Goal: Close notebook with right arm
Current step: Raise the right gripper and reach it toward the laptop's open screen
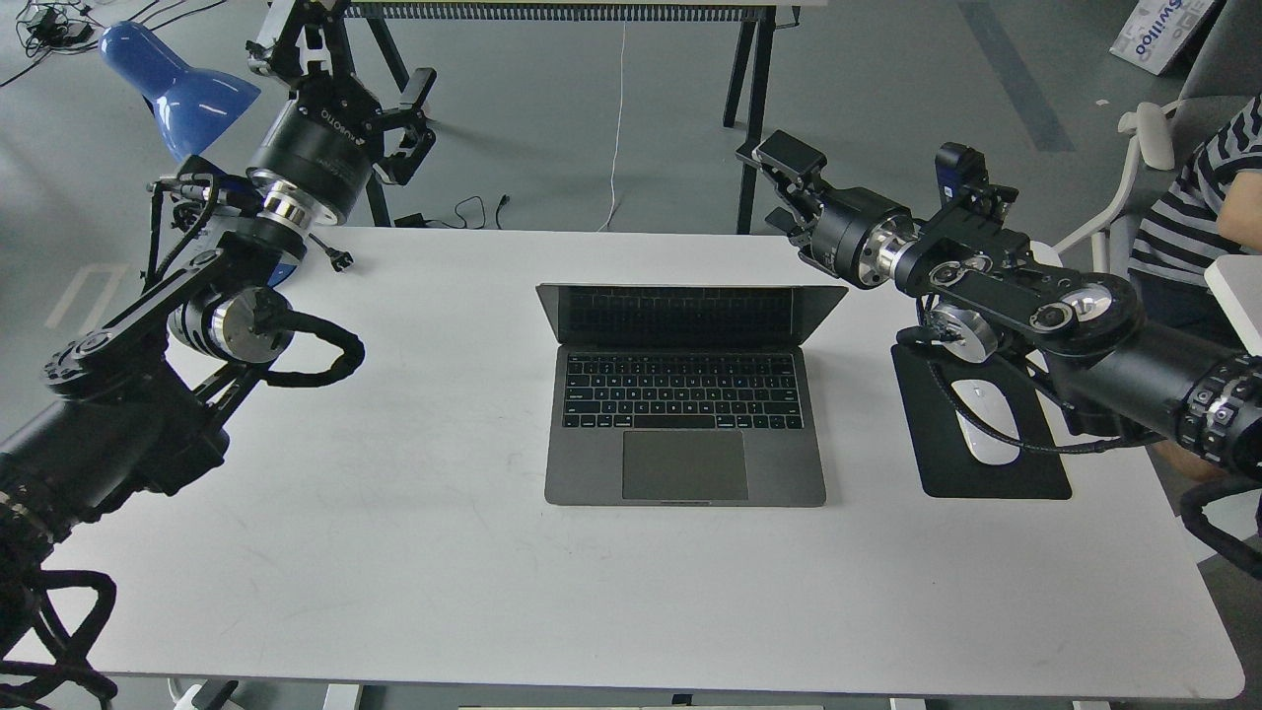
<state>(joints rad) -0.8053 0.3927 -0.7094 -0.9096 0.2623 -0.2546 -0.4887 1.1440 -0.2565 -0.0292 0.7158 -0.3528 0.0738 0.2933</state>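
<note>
White table top [394,552] fills most of what I see, with grey floor behind it. In the middle sits the notebook [685,424] — a grey laptop, open, its dark screen tipped back away from me and its black keys and big trackpad facing up.

On my right side, the right arm [1035,306] reaches in over the black mouse pad [996,463], where a white mouse [984,424] lies partly under a cable. Its gripper [779,177] hangs up near the far right corner of the screen, not touching it. I can see the fingers [789,153] from an odd angle, but they are apart.

On my left side, the left gripper [399,123] is held high past the table's far edge, next to a blue lamp [177,84] — its two fingers are spread apart and hold nothing.

A person in a striped shirt [1198,197] sits at the far right.
</note>
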